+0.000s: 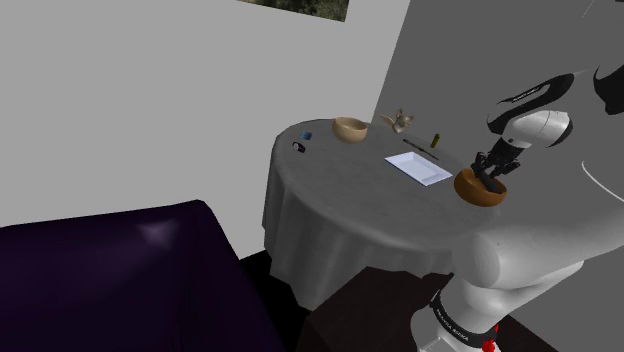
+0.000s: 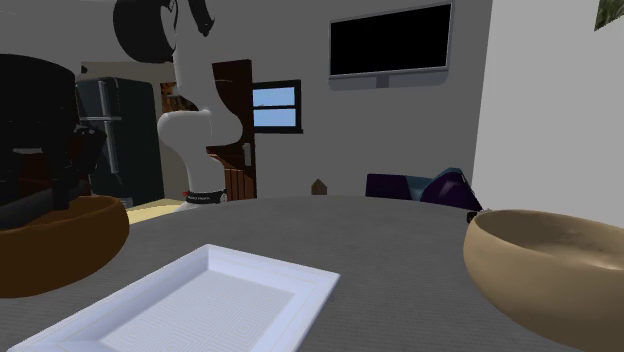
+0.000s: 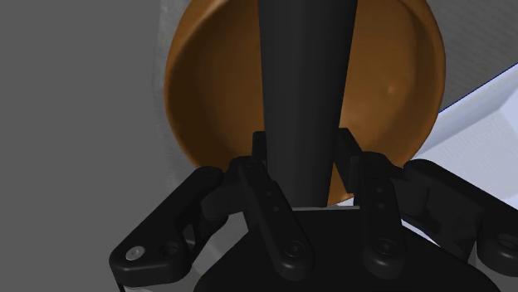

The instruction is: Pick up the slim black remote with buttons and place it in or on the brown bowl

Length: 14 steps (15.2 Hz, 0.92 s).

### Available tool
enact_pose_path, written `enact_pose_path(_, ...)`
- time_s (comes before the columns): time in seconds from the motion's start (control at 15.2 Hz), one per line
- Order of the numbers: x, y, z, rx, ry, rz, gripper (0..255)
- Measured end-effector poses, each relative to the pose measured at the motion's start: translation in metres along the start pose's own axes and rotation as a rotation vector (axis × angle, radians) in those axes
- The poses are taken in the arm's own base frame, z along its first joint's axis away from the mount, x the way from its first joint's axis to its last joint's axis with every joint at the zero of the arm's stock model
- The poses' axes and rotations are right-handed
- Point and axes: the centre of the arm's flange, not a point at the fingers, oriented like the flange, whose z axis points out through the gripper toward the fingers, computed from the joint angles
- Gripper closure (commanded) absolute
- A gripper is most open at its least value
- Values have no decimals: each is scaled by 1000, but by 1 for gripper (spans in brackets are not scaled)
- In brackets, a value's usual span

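Remote, slim black, pinched tight in pincer, pointing into brown bowl; bowl right of centre in shoulder view, on round desk edge beside white tray

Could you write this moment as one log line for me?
gripper: shut on remote | remote: pointing into brown bowl | release: not yet | tray: beside brown bowl

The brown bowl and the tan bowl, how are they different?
The brown bowl is deep orange-brown; the tan bowl is pale. The pincer holds the black remote over the brown bowl; the tan bowl looks empty. In the shoulder view the brown bowl lies right of the white tray, the tan bowl upper left. Both are round.
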Motion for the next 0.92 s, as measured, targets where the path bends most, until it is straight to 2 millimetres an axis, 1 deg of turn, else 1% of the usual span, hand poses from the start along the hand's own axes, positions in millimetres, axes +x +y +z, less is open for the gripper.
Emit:
enact_pose_path(0.13, 0, 0, 0, 0, 0, 0, 255)
enact_pose_path(0.2, 0, 0, 0, 0, 0, 0, 0)
enact_pose_path(0.59, 0, 0, 0, 0, 0, 0, 0)
enact_pose_path(0.66, 0, 0, -6, 0, 0, 0, 0)
enact_pose_path(0.73, 3, 0, -17, 0, 1, 0, 0)
enact_pose_path(0.86, 0, 0, -39, 1, 1, 0, 0)
enact_pose_path(0.92, -1, 0, -45, 1, 1, 0, 0)
